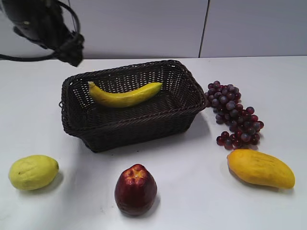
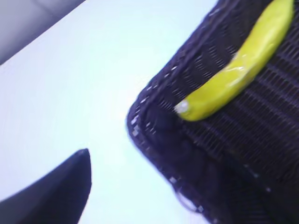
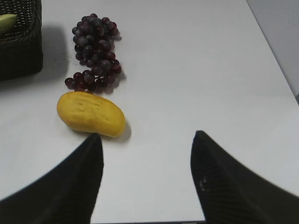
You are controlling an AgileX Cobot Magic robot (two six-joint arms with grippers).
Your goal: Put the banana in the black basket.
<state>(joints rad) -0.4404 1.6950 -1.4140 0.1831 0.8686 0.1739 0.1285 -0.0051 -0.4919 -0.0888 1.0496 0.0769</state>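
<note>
One banana lies inside the black basket, on its floor, running lengthwise along the far wall with its curve sagging toward you. Its stem end sits at the basket's left far corner; in the left wrist view that pale tip rests right against the inner wall at the rounded corner.

You see the left end effector raised above the counter, up and to the left of the basket's left rim, touching nothing. The left wrist view shows one dark finger over bare counter beside the basket; the second finger is over the dark basket, so this end effector is spread wide. It holds nothing you can see.

Your right end effector is released: both dark fingers are spread wide apart with bare counter between them, gripping nothing. It is not visible in the exterior view.

Four other fruits sit on the counter outside the basket. A bunch of dark grapes lies just right of the basket. A yellow-orange mango lies in front of the grapes, near them; in the right wrist view the mango is just beyond the left finger. A dark red apple-like fruit stands front centre. A yellow-green lemon sits front left, well apart from the basket.
</note>
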